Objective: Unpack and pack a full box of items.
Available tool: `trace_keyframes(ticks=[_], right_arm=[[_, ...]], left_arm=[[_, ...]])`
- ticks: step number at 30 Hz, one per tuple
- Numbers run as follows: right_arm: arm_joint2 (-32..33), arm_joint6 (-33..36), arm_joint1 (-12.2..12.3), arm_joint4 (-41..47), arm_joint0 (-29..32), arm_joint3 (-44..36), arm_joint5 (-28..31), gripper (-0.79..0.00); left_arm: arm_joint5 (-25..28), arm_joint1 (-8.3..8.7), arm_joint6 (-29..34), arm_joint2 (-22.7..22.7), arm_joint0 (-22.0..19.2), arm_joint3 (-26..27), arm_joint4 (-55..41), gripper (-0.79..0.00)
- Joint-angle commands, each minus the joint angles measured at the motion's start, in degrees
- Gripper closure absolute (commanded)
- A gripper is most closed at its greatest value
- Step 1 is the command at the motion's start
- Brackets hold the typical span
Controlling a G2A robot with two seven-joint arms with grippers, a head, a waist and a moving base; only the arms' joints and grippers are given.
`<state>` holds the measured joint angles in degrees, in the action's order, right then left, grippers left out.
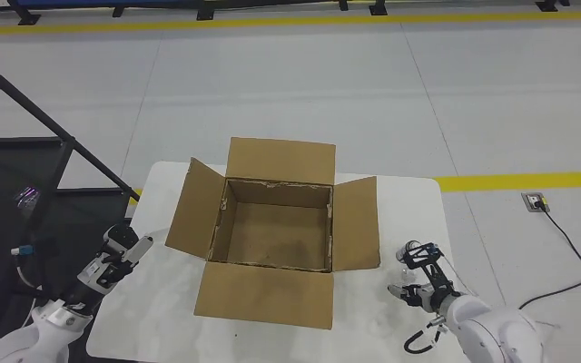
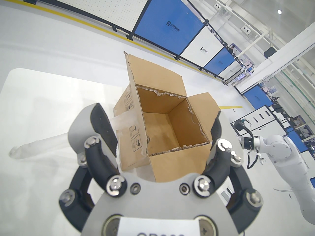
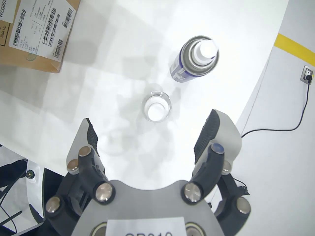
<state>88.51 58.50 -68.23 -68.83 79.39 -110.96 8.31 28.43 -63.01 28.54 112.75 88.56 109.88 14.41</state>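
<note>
An open cardboard box (image 1: 277, 234) stands in the middle of the white table (image 1: 168, 304), all flaps folded out and nothing visible inside (image 2: 169, 126). My left gripper (image 2: 157, 124) is open over the middle of the table's left edge, facing the box from a short distance. My right gripper (image 3: 150, 130) is open above the table at the front right (image 1: 410, 272). Just beyond its fingertips stands a small clear glass (image 3: 156, 110), and behind that an upright blue spray can (image 3: 194, 60) with a white nozzle. Nothing is held.
A clear plastic wrap (image 2: 39, 143) lies on the table left of the box, and a strip of it hangs from the box wall (image 2: 121, 120). The box's right wall with labels (image 3: 37, 20) is some way from the can. The table's right edge (image 3: 268, 57) is near.
</note>
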Motion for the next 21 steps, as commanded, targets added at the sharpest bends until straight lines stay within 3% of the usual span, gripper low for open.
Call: trace_keyframes(ticks=[1,3,4,5,7,8,10,11,16,21], right_arm=[[-0.93,-0.88,-0.08,-0.15,-0.98,1.84,-0.72,-0.72],[-1.55,-1.52,-0.11,-0.5,-1.67,3.12,-1.3,-0.619],[-1.86,-1.66,-0.13,-0.66,-1.95,3.64,-1.47,-0.471],[-1.96,-1.64,-0.12,-1.0,-2.27,4.15,-1.91,-0.388],[-2.38,-1.52,-0.13,-1.46,-2.82,4.82,-2.34,-0.332],[-2.46,-1.46,-0.11,-1.57,-3.02,5.12,-2.39,-0.268],[-2.53,-1.49,-0.08,-1.82,-3.23,5.42,-2.54,-0.058],[-2.49,-1.56,-0.06,-1.8,-3.22,5.38,-2.58,0.0],[-1.82,-1.85,0.08,-2.16,-2.37,3.54,-3.35,0.0],[1.63,-2.15,0.37,-1.66,0.77,-3.49,-4.88,0.0]], left_arm=[[0.0,0.0,0.0,0.0,0.0,0.0,0.0,-0.785],[0.0,0.0,0.0,0.0,0.0,0.0,0.0,-0.785],[0.0,0.0,0.0,0.0,0.0,0.0,0.0,-0.785],[0.0,0.0,0.0,0.0,0.0,0.0,0.0,-0.785],[0.0,0.0,0.0,0.0,0.0,0.0,0.0,-0.785],[0.0,0.0,0.0,0.0,0.0,0.0,0.0,-0.785],[0.0,0.0,0.0,0.0,0.0,0.0,0.0,-0.785],[0.0,0.0,0.0,0.0,0.0,0.0,0.0,-0.785],[0.0,0.0,0.0,0.0,0.0,0.0,0.0,-0.785],[0.0,0.0,0.0,0.0,0.0,0.0,0.0,-0.785]])
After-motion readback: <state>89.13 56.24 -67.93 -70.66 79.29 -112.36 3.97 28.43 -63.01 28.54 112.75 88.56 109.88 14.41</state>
